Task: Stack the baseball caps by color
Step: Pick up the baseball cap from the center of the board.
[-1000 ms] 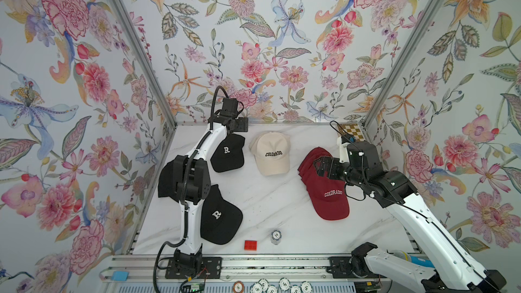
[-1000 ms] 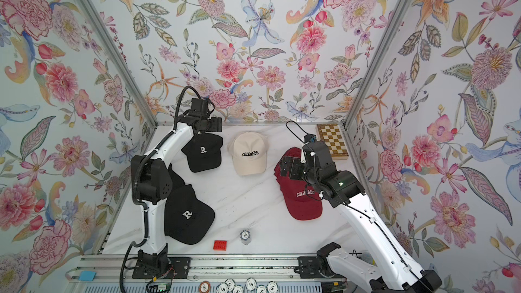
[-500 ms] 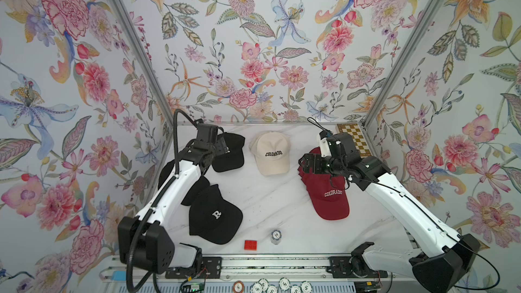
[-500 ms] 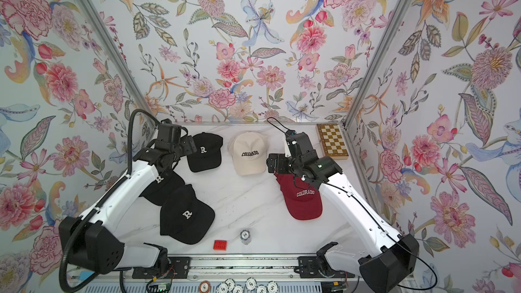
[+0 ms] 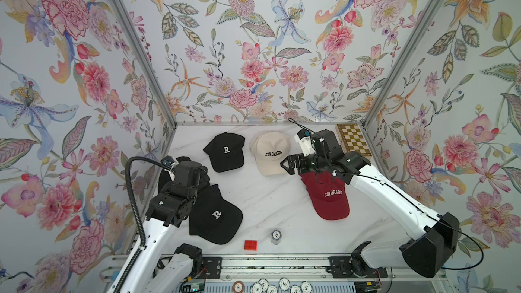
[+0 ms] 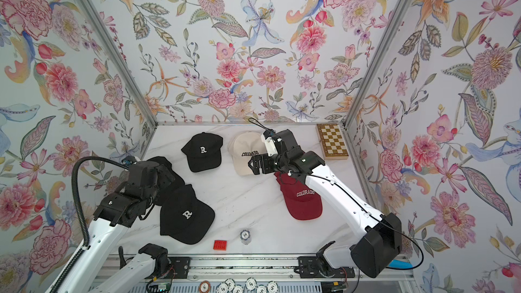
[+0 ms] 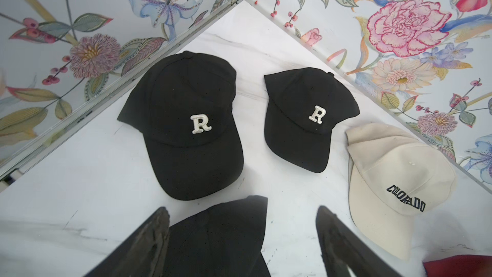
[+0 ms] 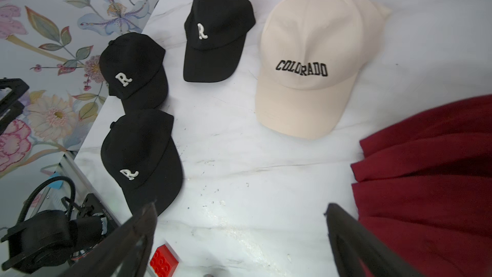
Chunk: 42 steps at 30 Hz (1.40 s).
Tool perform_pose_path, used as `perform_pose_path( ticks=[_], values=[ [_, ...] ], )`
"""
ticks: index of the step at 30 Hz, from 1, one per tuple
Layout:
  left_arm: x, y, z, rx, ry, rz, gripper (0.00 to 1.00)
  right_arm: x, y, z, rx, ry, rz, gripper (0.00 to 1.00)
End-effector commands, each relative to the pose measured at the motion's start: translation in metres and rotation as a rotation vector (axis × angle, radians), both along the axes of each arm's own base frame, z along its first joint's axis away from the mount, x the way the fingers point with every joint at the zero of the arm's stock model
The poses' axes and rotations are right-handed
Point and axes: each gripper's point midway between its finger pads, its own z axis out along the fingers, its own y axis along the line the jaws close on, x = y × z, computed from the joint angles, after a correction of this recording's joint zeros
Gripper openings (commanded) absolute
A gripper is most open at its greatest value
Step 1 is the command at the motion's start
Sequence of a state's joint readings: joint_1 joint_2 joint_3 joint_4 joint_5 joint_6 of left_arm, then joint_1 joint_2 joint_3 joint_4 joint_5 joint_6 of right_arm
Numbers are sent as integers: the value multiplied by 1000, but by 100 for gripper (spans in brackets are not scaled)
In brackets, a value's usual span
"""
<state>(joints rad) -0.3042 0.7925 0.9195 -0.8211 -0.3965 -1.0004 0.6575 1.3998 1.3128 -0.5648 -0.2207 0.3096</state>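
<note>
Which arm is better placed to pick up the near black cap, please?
Left, I'd say: the left tool is open over the back edge of the near black cap, whereas the right tool hangs farther off, by the cream cap.

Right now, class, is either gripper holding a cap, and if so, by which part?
Nothing is held. The left gripper is open over the near black cap; the right gripper is open beside the maroon caps.
</note>
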Motion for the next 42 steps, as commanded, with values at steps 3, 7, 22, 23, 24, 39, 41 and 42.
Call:
perform_pose_path(
  ticks=[3, 7, 22, 23, 24, 39, 41, 42],
  values=[
    [-13, -2, -39, -29, 130, 20, 88, -25, 47, 0, 18, -11, 141, 99],
    [-21, -13, -56, -141, 140, 39, 86, -38, 64, -3, 33, 24, 188, 99],
    [-23, 21, -44, 24, 133, 58, 93, -84, 164, -40, 64, 27, 415, 95],
    [-20, 21, -45, 5, 134, 49, 93, -83, 168, -41, 63, 28, 415, 95],
    [-18, 21, -47, -17, 133, 45, 93, -79, 171, -42, 53, 24, 406, 95],
    [-71, -13, -89, -388, 183, 145, 81, -13, 61, -23, -74, 1, 127, 100],
    [-77, -21, -99, -443, 195, 143, 79, -10, 44, -21, -64, 3, 110, 100],
    [-79, -24, -105, -470, 199, 148, 79, -9, 37, -19, -65, -4, 105, 99]
  ],
)
